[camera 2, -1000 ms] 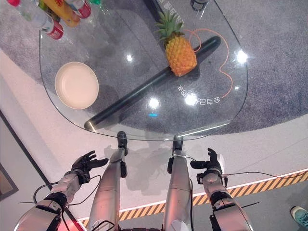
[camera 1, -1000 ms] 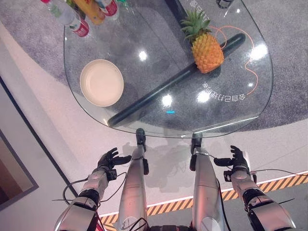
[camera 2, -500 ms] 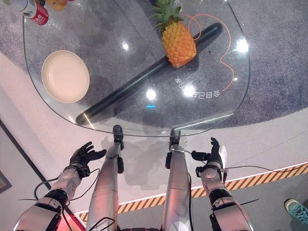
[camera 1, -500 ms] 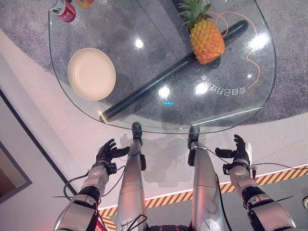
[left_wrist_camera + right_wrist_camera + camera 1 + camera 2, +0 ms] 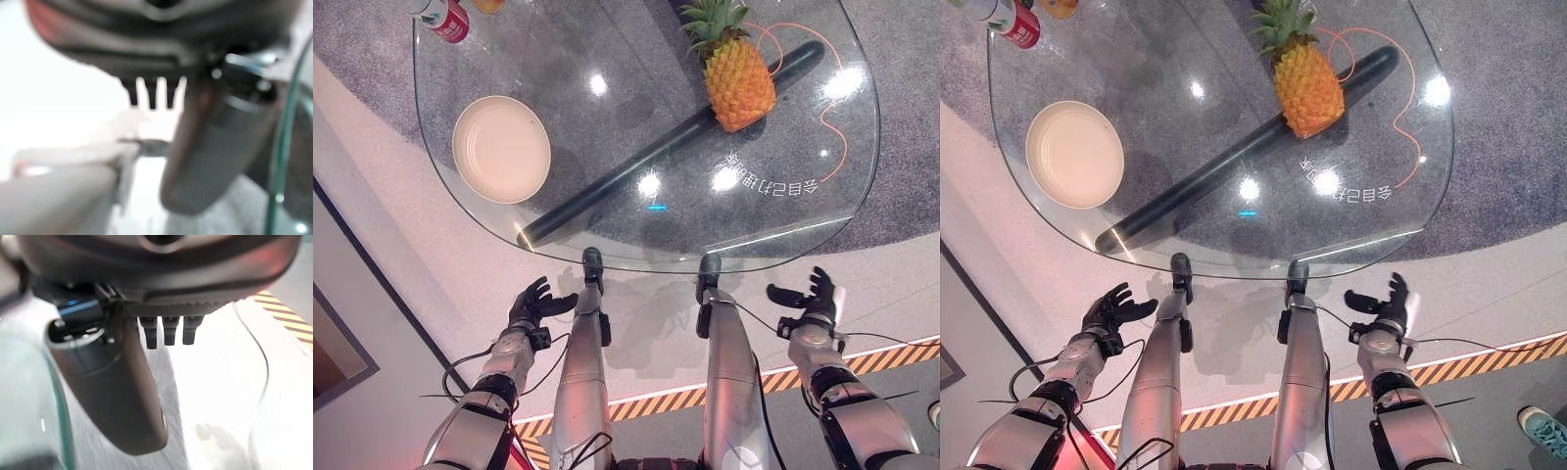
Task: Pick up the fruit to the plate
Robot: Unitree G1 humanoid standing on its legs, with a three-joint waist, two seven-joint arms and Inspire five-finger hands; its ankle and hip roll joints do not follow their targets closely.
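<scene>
A pineapple with a green crown stands on the far right part of the round glass table. An empty cream plate rests on the table's left side. Both hands hang low, below the table's near edge. My left hand is open with relaxed fingers, well short of the plate. My right hand is open too, fingers spread, far from the pineapple. In the wrist views the left hand's fingers and the right hand's fingers stand straight with nothing in them.
A bottle with a red label and other drinks stand at the table's far left edge. A dark bar runs slantwise under the glass. An orange line curls near the pineapple. Yellow-black striped tape marks the floor at lower right.
My right hand has moved a little to the right and forward. The left hand has hardly moved. The camera has shifted slightly.
</scene>
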